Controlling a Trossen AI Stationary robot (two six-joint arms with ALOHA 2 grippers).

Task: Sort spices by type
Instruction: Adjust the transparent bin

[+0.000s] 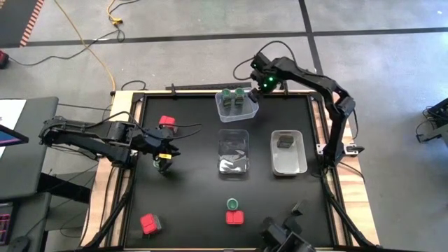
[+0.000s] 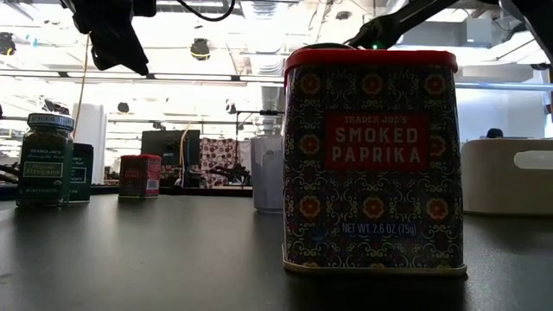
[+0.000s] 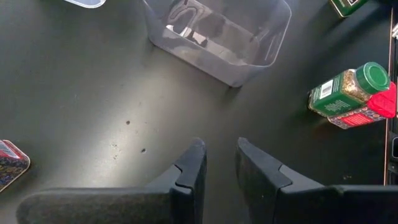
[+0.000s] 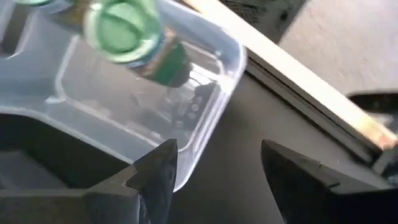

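Black table (image 1: pixel 189 189) — left gripper (image 1: pixel 164 165) narrow, empty; right gripper (image 1: pixel 264 87) wide beside tub (image 1: pixel 236 108)

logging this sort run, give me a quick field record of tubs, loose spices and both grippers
far tub: two green-lid jars inside
middle tub: no spices inside
right tub: one dark block inside
loose red tins: far left, near left, near centre
loose green-lid jar: touching the near centre red tin
left gripper: empty, narrow gap between fingers, over bare table left of middle tub
right gripper: open, empty, at the far tub's rim
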